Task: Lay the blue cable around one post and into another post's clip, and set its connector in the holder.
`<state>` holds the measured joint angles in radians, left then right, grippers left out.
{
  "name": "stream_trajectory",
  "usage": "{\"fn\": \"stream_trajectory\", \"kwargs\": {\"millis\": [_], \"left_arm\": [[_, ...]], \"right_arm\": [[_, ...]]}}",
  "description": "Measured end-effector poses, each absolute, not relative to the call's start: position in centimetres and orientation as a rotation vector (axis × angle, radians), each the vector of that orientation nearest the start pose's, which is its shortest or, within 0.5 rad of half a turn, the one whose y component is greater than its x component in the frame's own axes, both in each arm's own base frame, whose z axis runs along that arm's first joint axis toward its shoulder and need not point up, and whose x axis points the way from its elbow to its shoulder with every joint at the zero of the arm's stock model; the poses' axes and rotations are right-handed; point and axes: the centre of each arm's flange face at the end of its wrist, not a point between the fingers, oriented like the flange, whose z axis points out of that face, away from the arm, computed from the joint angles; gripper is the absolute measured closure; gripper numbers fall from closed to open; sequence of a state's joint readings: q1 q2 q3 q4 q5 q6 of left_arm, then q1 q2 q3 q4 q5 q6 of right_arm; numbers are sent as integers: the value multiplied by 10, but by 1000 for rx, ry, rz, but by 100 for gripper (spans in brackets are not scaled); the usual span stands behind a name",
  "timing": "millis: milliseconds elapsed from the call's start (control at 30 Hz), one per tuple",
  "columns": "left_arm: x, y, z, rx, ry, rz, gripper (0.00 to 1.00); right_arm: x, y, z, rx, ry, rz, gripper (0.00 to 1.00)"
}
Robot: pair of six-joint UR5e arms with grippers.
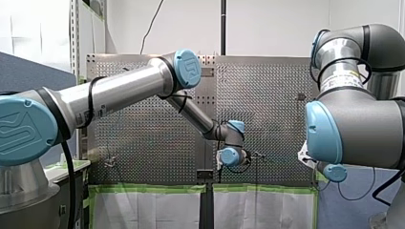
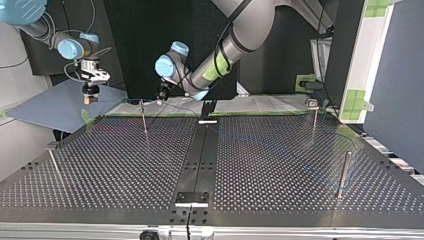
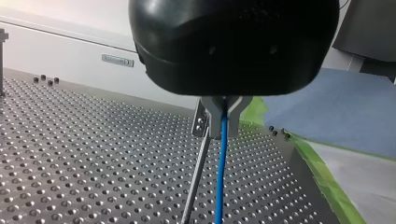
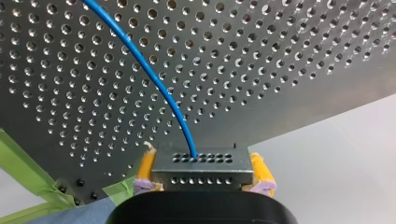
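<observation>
Connector [image 4: 201, 170] between right fingers [image 4: 146, 164]

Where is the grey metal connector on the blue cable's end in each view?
Front view: cannot make it out.
Top view: grey metal connector in my right tool, at the view's upper left.
Left wrist view: not in it.
Right wrist view: between the yellow pads.
Shared landmark: perforated metal table.
</observation>
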<state>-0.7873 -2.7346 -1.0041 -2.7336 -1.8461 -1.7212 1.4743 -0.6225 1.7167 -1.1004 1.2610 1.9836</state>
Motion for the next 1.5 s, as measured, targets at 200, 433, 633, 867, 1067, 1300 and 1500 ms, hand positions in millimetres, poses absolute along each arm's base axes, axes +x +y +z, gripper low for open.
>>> {"fn": "stream_trajectory", "kwargs": {"millis": [200, 433, 633, 867, 1067, 1300, 1500], "left_arm": [[486, -631, -9, 349, 1742, -440, 100], [490, -626, -11, 338, 1751, -450, 100], [490, -621, -21, 342, 1766, -449, 100], [489, -617, -30, 341, 1771, -455, 100], [494, -614, -30, 330, 1770, -463, 100], [501, -613, -27, 320, 1764, -475, 100], [506, -614, -22, 311, 1756, -490, 100]], "right_arm": [[104, -637, -35, 1170, -1420, 1663, 100], [105, -641, -32, 1165, -1405, 1670, 100], [107, -643, -31, 1166, -1398, 1675, 100], [110, -643, -30, 1169, -1394, 1679, 100], [112, -644, -30, 1173, -1390, 1684, 100], [115, -644, -29, 1177, -1382, 1693, 100], [117, -644, -28, 1181, -1377, 1697, 100]]}}
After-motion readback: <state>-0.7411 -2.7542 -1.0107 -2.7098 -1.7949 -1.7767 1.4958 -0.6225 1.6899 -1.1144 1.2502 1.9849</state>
